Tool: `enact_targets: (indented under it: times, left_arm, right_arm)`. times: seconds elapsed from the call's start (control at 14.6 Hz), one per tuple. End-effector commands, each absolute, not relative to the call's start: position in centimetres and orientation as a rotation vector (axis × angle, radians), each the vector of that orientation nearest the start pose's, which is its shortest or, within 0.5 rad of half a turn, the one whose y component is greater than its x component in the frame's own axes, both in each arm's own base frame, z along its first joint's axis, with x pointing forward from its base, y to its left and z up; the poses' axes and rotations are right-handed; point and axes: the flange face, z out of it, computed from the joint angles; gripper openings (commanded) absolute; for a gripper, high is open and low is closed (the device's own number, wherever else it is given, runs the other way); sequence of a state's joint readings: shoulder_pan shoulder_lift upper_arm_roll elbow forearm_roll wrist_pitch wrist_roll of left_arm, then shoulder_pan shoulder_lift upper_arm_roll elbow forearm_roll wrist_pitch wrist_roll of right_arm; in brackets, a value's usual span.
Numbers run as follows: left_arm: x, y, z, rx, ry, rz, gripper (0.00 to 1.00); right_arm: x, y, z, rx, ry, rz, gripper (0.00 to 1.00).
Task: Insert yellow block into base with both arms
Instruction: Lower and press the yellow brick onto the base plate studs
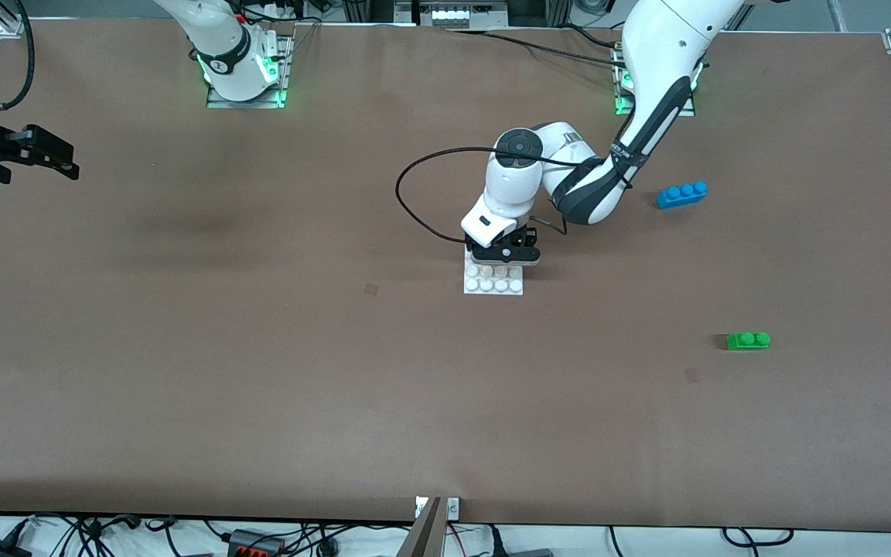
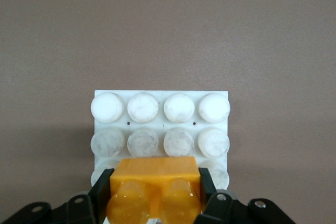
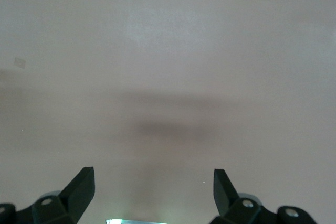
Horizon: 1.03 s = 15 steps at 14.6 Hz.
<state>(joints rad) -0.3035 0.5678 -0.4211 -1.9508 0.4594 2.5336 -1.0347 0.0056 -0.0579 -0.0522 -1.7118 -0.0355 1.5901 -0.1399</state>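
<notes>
Yellow plastic block with two round studs point(image 2: 153, 190) sits pinched in your left gripper point(image 1: 504, 253) mid-frame, right over the flat white studded base plate point(image 1: 493, 280), long side matching a stud row, so push straight down, while your right gripper point(image 1: 43, 155), upper left, waits with fingers apart.

There are two arms point(image 1: 569, 178). There are two grippers: the left gripper point(image 2: 155, 203) and the right gripper point(image 3: 153, 187). There is one table point(image 1: 260, 371). There is one white base point(image 2: 160, 124). There are three bricks: one yellow block point(image 2: 155, 190), one blue brick point(image 1: 681, 194) and one green brick point(image 1: 748, 340).
</notes>
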Motion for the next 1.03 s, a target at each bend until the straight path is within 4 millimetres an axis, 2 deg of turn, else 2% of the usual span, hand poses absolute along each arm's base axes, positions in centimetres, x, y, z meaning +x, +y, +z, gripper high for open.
enact_targets:
  times: [0.0,0.27,0.55,0.96]
  left_arm:
    - [46.3,-39.4,18.7,-3.139,0.041,-0.133,0.40]
    - [46.3,-38.8,18.9,-3.139,0.062,-0.118,0.40]
    - [45.6,-39.5,18.1,-3.142,0.073,-0.098,0.40]
    - [45.7,-39.9,17.8,-3.158,0.087,-0.105,0.40]
  right_arm:
    - [53.4,-2.7,59.6,-3.177,-0.147,0.111,1.00]
    - [53.4,-2.8,59.6,-3.177,-0.145,0.111,1.00]
    - [53.4,-1.8,59.7,-3.177,-0.174,0.106,1.00]
    - [53.4,-2.0,59.7,-3.177,-0.169,0.106,1.00]
